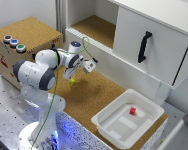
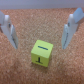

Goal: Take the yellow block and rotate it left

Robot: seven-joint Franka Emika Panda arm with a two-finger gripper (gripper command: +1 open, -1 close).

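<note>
Right now the tool [image 2: 41, 31] is wide open, and the yellow block [image 2: 41, 53] sits just below its gap on the desk [image 1: 101, 95].

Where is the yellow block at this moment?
The yellow block lies on the cork surface directly under the gripper, left of centre in the exterior view, far from the white tray. The wrist view shows it between the open fingers.

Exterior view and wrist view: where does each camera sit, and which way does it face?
Exterior view: raised off the arm, looking down on the cork table, white bin and the whole arm.
Wrist view: on the wrist, looking down between both fingers at the yellow block.
Shared: the yellow block, the gripper and cork.
</note>
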